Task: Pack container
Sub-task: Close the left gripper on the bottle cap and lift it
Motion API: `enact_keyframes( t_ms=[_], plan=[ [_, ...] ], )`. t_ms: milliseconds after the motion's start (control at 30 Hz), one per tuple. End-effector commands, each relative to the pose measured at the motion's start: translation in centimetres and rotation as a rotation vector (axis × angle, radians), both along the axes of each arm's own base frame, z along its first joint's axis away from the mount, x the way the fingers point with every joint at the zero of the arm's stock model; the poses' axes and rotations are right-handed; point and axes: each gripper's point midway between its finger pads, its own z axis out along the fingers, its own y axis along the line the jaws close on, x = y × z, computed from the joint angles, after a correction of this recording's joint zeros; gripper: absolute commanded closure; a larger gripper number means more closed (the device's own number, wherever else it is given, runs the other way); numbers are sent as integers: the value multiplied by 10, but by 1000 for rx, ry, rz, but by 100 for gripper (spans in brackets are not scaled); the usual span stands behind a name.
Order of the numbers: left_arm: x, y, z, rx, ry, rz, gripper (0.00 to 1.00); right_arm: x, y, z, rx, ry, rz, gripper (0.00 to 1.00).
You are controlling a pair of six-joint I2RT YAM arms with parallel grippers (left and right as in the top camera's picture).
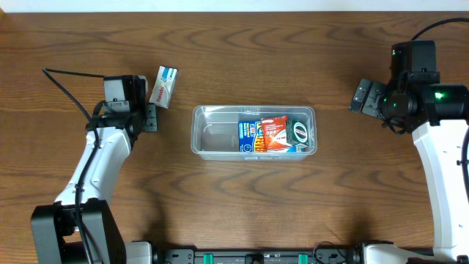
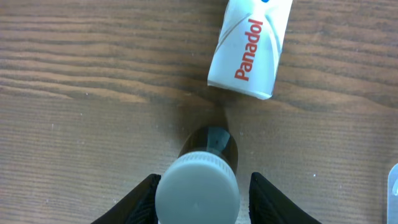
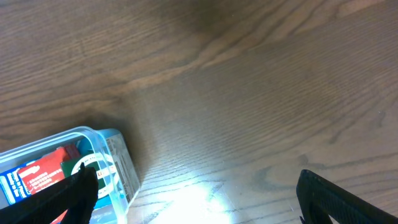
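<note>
L gripper [image 2: 202, 180] straddles a capped bottle [image 2: 208, 146] near the Panadol box [image 2: 249, 46]; can't tell if it's clamped. R gripper [image 3: 196, 180] is spread, empty. Container [image 1: 212, 139] sits mid-table, right half full. Risk: weak grip, so the bottle tips or drops en route.

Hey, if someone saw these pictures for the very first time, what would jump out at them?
First, the clear container in the middle of the table, its right half filled with colourful packets. Then the white Panadol box lying outside it to the left, just beyond the left gripper, whose fingers flank a grey-capped dark bottle.
</note>
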Motion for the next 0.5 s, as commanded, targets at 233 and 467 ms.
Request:
enact_keyframes(
  t_ms=[233, 467],
  plan=[
    [11, 4, 9, 14, -48, 4, 61, 0, -2, -2, -2, 6, -8, 1],
    [7, 4, 7, 12, -30, 5, 85, 0, -2, -2, -2, 6, -8, 1]
  ],
)
